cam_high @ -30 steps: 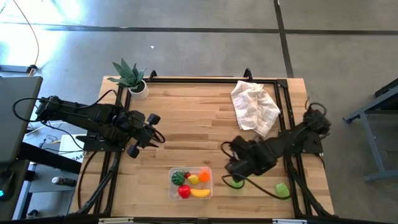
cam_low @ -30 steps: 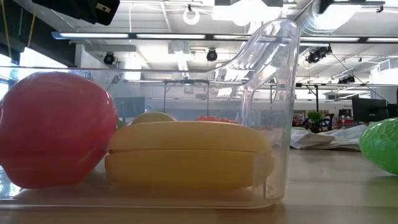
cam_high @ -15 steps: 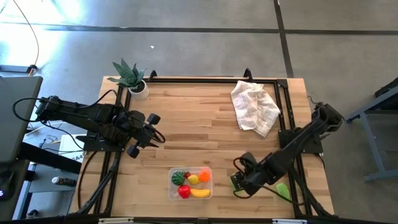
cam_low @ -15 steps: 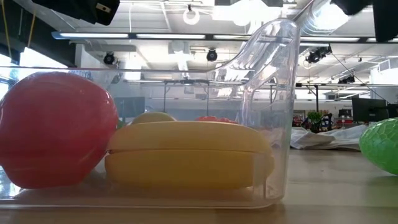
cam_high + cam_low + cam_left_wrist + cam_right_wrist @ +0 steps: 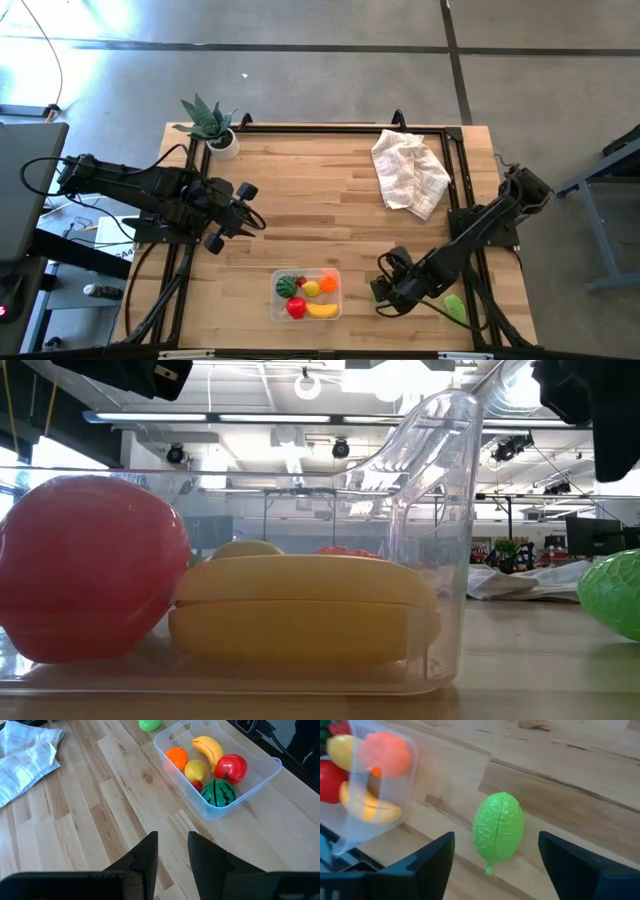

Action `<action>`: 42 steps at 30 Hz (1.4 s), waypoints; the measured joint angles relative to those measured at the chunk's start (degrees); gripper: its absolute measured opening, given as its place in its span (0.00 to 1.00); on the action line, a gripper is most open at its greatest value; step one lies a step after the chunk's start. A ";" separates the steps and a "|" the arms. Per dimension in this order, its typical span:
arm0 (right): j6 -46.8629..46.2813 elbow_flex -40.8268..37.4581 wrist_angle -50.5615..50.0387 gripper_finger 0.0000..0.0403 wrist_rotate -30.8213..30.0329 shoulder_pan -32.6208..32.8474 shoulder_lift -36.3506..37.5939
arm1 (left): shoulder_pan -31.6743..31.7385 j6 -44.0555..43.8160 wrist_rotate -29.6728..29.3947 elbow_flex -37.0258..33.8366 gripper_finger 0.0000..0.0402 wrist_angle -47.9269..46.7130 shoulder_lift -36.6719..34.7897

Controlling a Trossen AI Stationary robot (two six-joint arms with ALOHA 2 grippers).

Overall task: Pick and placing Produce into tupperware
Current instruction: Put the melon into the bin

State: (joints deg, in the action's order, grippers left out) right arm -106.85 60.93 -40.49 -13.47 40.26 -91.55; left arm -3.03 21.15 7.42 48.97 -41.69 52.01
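Note:
The clear tupperware (image 5: 306, 294) stands near the table's near edge. In it lie a watermelon (image 5: 218, 793), a red apple (image 5: 231, 767), a lemon (image 5: 195, 770), an orange (image 5: 176, 757) and a banana (image 5: 209, 749). One green ribbed produce piece (image 5: 498, 827) lies on its side on the wood to the tupperware's right, also in the high view (image 5: 456, 306). My right gripper (image 5: 496, 837) hangs open above it, one finger to each side, touching nothing; in the high view the arm (image 5: 430, 272) covers it. My left gripper (image 5: 248, 205) waits partly open over the table's left part.
A white checked cloth (image 5: 410, 170) lies at the far right. A potted spiky plant (image 5: 210, 125) stands at the far left corner. Black frame rails (image 5: 462, 170) run along the table's sides. Bare wood lies between the tupperware and the cloth.
My right gripper has come down and toward the table's near edge, over the green produce piece, tipping more steeply downward. In the low view its dark body has entered at the top right. The produce and the tupperware have stayed put.

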 joint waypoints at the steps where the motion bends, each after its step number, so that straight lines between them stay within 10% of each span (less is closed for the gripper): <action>1: -0.10 0.00 -0.06 0.71 0.02 0.06 -0.38 | 0.02 0.02 0.00 0.00 0.24 0.00 0.00; 42: -0.70 0.02 6.63 0.82 1.68 -0.12 -11.73 | 0.00 0.02 0.00 0.00 0.24 0.00 0.00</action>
State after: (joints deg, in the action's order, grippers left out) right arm -107.55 60.95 -33.87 -11.79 40.14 -103.28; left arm -3.03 21.17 7.42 48.97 -41.69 52.01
